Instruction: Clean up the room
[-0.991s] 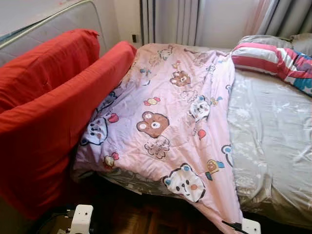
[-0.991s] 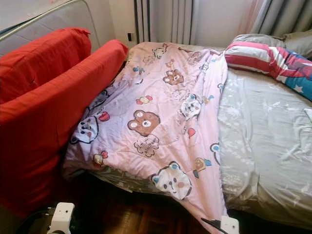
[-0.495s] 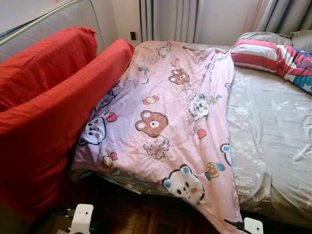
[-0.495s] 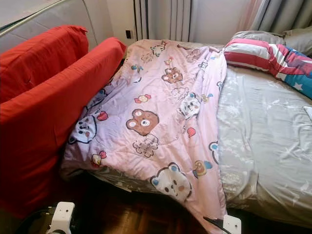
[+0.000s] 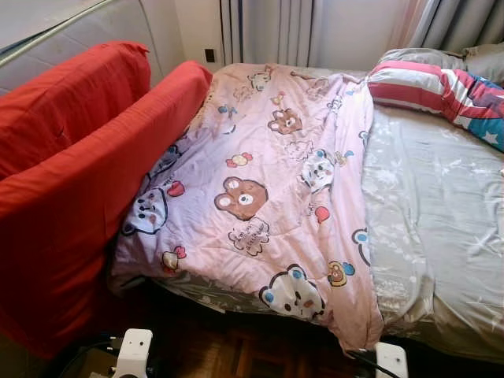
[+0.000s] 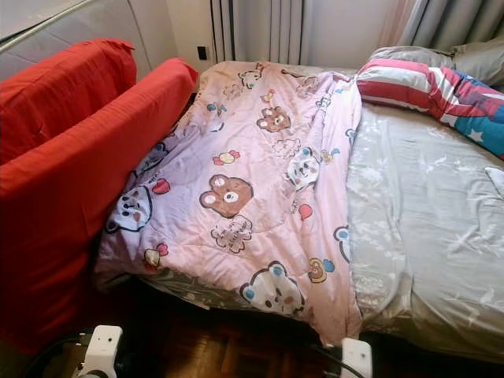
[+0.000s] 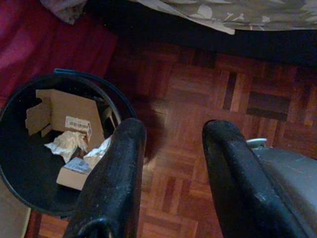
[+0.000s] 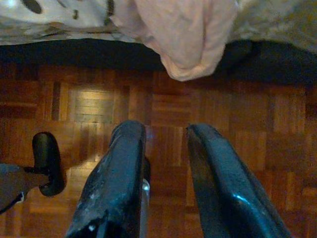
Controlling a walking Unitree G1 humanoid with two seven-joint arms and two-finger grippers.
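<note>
Left wrist view: left tool (image 7: 171,173) spread, empty, over wood floor (image 7: 198,89) beside black bin (image 7: 20,163). Right tool (image 8: 163,173) spread, empty, below pink quilt (image 8: 183,29) corner.

Both pincers (image 7: 168,148) (image 8: 163,148) low, fingers apart

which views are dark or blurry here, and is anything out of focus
Left eye view: evenly lit and sharp across the pink quilt. Left wrist view: dim and shadowed under the bed, the left hand close up and soft, the black bin readable. Right wrist view: soft throughout, glare on the wood floor, the right hand blurred.
</note>
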